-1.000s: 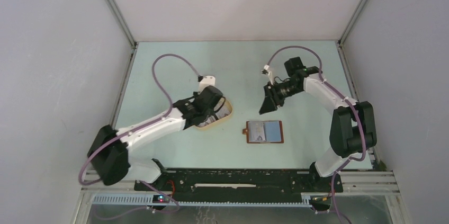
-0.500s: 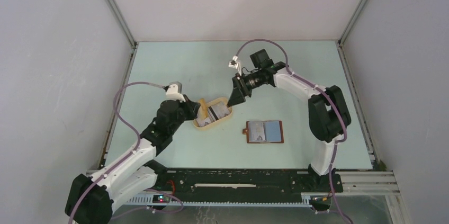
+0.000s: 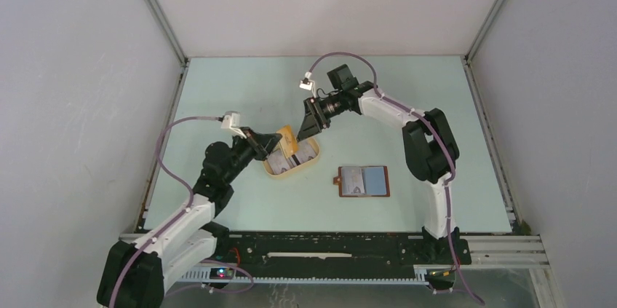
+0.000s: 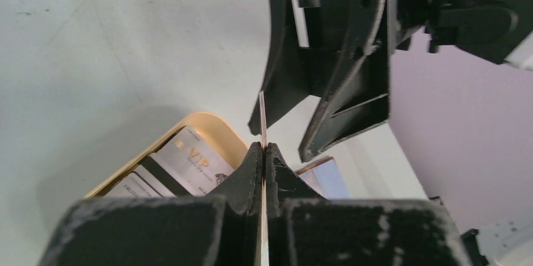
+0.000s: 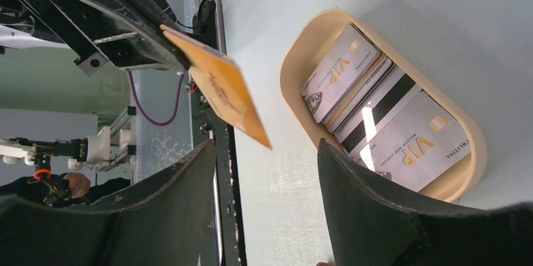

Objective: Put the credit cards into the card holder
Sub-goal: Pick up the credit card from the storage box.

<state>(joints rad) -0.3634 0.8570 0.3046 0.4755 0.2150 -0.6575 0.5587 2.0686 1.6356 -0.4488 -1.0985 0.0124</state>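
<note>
Left arm raised, its claw pinching a thin, stiff orange card above the oval cream tray. The right claw gapes wide, facing the card's free end. The brown leather holder lies open on the counter, right of both claws.

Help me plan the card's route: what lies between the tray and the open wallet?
Nothing but bare table, as the top view shows, separates the tray from the wallet. The left gripper holds an orange card by the tray.
</note>
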